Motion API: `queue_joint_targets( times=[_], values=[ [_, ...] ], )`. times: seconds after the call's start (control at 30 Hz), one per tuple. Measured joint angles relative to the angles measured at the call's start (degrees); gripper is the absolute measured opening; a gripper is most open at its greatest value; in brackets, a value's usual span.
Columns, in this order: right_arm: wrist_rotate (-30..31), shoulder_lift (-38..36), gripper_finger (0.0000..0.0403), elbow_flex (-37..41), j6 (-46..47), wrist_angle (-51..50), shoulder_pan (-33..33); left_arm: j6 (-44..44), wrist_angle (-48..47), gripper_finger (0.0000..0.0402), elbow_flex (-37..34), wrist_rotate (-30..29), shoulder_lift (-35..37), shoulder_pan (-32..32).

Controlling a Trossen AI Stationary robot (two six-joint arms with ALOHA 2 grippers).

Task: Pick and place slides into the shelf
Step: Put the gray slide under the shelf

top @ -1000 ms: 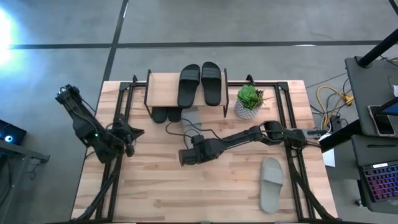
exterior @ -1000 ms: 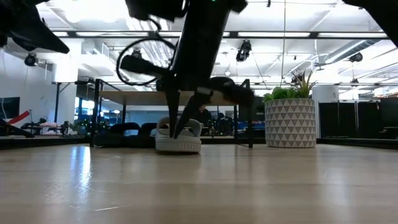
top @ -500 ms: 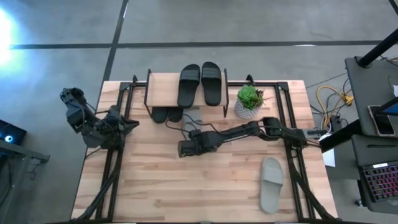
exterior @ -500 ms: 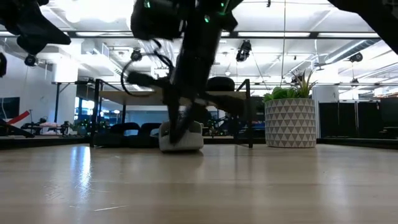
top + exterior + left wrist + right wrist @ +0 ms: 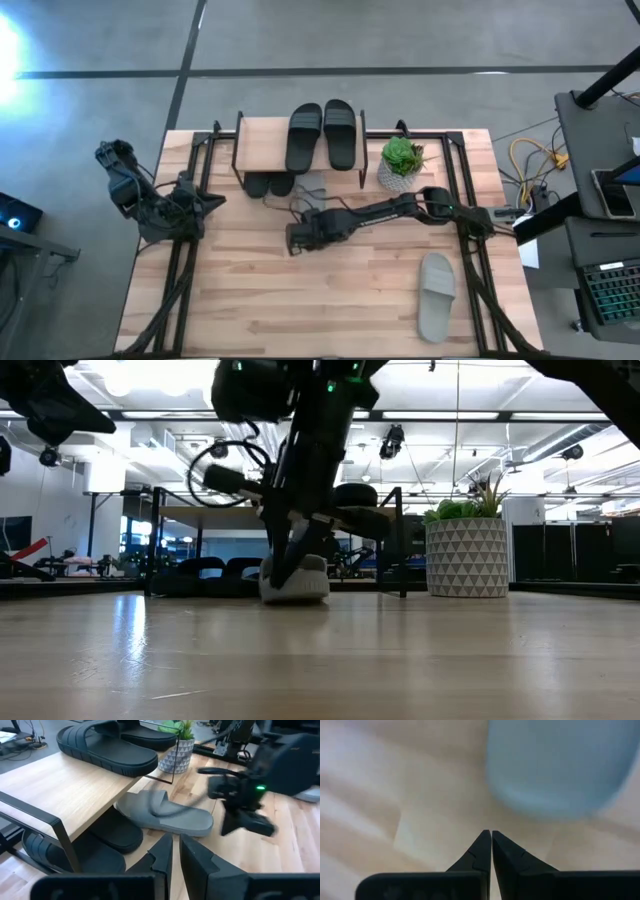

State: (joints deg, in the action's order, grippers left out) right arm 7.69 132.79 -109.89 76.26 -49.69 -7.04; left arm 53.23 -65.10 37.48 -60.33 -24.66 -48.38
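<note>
The table was the biggest thing, wide and wooden, under both my arms. Next came the shelf, sitting past my right fingers, at the far edge. Two black slides lay on its top plank. Two more black slides were tucked under it.

One grey slide lay on the table with its front end just under the shelf's edge. It was right in front of my right fingers, very near them. My right fingers were shut tight with nothing between them. The other grey slide lay well behind them, near the table's close edge.

My left fingers were off to the side by the table's left edge. They were almost closed and held nothing.

I think the grey slide was light and a bit soft and bendy. It should slide easily on the smooth wood. I think the wide strap was the best place to pinch it, or I could push its heel.
</note>
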Motion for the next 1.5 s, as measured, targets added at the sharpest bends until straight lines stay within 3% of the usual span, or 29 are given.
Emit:
queue_joint_targets(
  times=[0.4, 1.03, 1.5],
  values=[
    [1.28, 0.07, 0.0008, 0.77, -1.36, -7.13, -1.18, 0.36, 0.11, 0.0019, 0.02, 0.00, -3.65, 0.00],
    [7.88, 0.13, 0.0008, 0.94, -5.62, -2.32, 5.81, 0.39, 0.11, 0.0019, -0.13, 0.00, -3.76, 0.00],
    [17.37, 0.13, 0.0008, 0.85, -4.36, -0.07, 6.91, 0.35, 0.09, 0.0019, -0.18, 0.02, -3.71, 0.00]
  ],
)
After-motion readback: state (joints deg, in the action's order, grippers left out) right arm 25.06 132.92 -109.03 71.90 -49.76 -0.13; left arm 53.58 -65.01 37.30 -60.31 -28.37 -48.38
